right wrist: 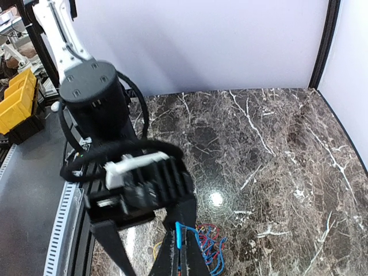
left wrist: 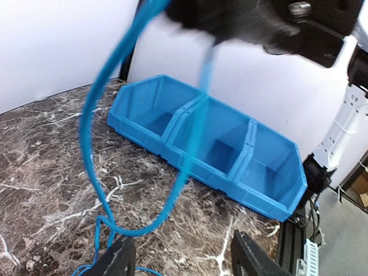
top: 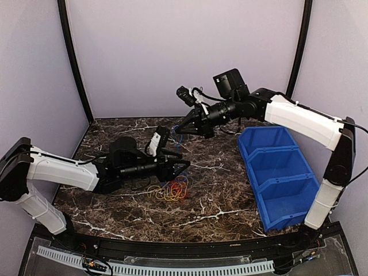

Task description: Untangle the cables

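The cables (top: 170,190) lie as a small tangle of blue, red, orange and yellow wires on the marble table, just in front of my left gripper. My right gripper (top: 179,130) hangs above the table's middle, shut on a blue cable (right wrist: 180,237). That cable drops in a long loop (left wrist: 92,144) toward the tangle (right wrist: 210,246). My left gripper (left wrist: 184,259) is well above the table and open. Its two fingers (left wrist: 118,260) stand wide apart with nothing between them, and the blue loop hangs just beyond them.
A blue three-compartment bin (top: 276,172) stands at the right side of the table, also in the left wrist view as the bin (left wrist: 218,144). The left arm's wrist body (right wrist: 138,178) sits lower than the right gripper, to its left. Walls enclose the back and sides.
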You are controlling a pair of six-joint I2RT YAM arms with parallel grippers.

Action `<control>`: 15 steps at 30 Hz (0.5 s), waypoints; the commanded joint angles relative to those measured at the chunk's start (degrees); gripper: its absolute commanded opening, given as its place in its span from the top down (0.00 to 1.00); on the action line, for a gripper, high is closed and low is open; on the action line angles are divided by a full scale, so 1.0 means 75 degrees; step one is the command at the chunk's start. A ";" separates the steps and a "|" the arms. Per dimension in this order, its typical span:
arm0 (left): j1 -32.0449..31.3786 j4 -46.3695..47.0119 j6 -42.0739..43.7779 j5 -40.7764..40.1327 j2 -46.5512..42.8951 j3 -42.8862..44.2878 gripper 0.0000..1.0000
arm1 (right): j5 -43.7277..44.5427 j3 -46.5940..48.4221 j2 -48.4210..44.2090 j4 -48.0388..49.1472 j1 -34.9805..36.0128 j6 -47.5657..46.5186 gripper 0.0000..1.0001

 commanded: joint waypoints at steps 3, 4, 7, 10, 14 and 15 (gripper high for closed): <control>0.0032 0.2447 -0.0138 -0.1379 0.1560 -0.0291 0.49 | -0.0098 0.1540 -0.0169 -0.0764 0.0087 -0.0258 1.00; 0.0032 0.2492 -0.0155 -0.1394 0.1725 -0.0160 0.54 | -0.0054 0.1867 -0.0216 -0.0864 0.0084 -0.0329 1.00; 0.0035 0.2223 -0.0272 -0.1395 0.2488 0.0229 0.60 | -0.0090 0.2250 -0.0474 -0.0859 0.0020 -0.0481 1.00; 0.0050 0.2206 -0.0459 -0.1512 0.3001 0.0384 0.64 | -0.0399 0.2834 -0.0485 -0.0999 -0.0083 -0.0474 1.00; 0.0041 0.2126 -0.0753 -0.1534 0.3066 0.0256 0.69 | -0.0721 0.3577 -0.0482 -0.0996 -0.0246 -0.0293 1.00; 0.0040 0.2121 -0.0785 -0.1525 0.3029 0.0199 0.70 | -0.0756 0.3786 -0.0482 -0.0991 -0.0273 -0.0280 1.00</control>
